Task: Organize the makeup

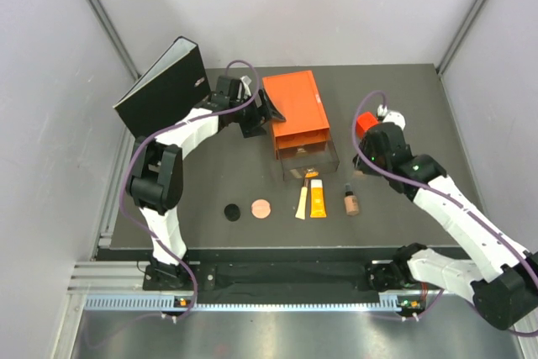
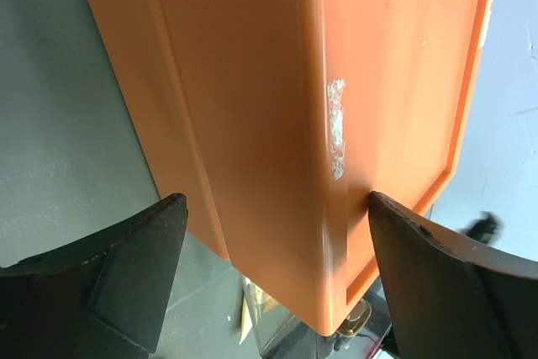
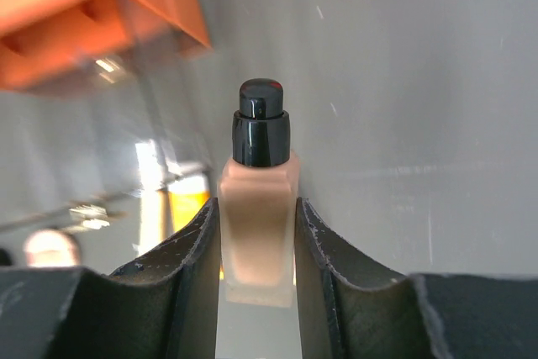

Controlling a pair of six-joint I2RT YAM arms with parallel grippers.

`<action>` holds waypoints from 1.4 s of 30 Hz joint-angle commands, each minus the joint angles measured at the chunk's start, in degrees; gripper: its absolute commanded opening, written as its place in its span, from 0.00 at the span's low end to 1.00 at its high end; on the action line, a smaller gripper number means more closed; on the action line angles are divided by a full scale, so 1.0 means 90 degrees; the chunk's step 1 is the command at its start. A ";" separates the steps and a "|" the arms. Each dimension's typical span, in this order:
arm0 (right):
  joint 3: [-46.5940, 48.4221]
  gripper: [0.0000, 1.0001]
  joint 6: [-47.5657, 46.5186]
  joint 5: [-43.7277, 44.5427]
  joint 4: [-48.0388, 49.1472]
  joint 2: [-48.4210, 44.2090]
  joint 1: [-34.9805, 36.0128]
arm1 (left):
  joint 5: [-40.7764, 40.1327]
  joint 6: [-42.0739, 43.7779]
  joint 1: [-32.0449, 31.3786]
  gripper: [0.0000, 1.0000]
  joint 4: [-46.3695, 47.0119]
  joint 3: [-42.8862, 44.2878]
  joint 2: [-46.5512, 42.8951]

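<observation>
Stowing step, likely: tan bottle with black cap [image 3: 256, 181] pinched in right gripper [image 3: 256, 208], right of large orange plastic box [image 2: 252, 81]; left gripper [image 2: 277, 208] wide, astride box's corner. Next: carry left into clear drawer [image 1: 324, 157].

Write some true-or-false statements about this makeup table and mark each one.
1. The right claw grips a tan bottle with a black cap. True.
2. The left claw is shut on the black disc. False: it is open and straddles a corner of the orange box; the disc lies on the table.
3. The pinkish-copper disc lies beside the black disc. True.
4. The orange-yellow tube is inside the orange box. False: it lies on the table in front of the box, next to the beige tube.
</observation>
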 commanded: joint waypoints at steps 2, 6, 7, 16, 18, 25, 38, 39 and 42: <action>0.1092 0.00 -0.0219 -0.0057 0.0269 0.0199 -0.0068 | -0.0314 0.0261 0.0002 0.92 -0.0445 -0.0043 0.0114; 0.1464 0.00 -0.0307 -0.0223 0.0387 0.0521 0.0078 | -0.0314 0.0232 0.0002 0.92 -0.0445 -0.0063 0.0124; 0.1522 0.00 -0.0317 -0.0262 0.0397 0.0676 0.0127 | -0.0304 0.0232 0.0002 0.92 -0.0455 -0.0072 0.0134; 0.1884 0.00 -0.0278 -0.0623 0.1020 0.1477 0.0713 | -0.0294 0.0251 0.0002 0.92 -0.0464 -0.0131 0.0134; 0.1972 0.00 -0.0210 -0.0682 0.1090 0.1585 0.0840 | -0.0275 0.0261 0.0002 0.92 -0.0455 -0.0141 0.0134; 0.2196 0.00 -0.0073 -0.0809 0.1412 0.2005 0.1036 | -0.0285 0.0290 0.0002 0.92 -0.0503 -0.0180 0.0095; 0.2763 0.06 -0.0132 -0.0985 0.1705 0.3294 0.1739 | -0.0324 0.0300 0.0002 0.92 -0.0494 -0.0336 0.0007; 0.2812 0.06 -0.0132 -0.1014 0.1696 0.3392 0.1797 | -0.0334 0.0300 0.0002 0.92 -0.0503 -0.0346 -0.0003; 0.2978 0.07 -0.0151 -0.1063 0.1647 0.3577 0.1885 | -0.0343 0.0310 0.0002 0.92 -0.0513 -0.0336 -0.0013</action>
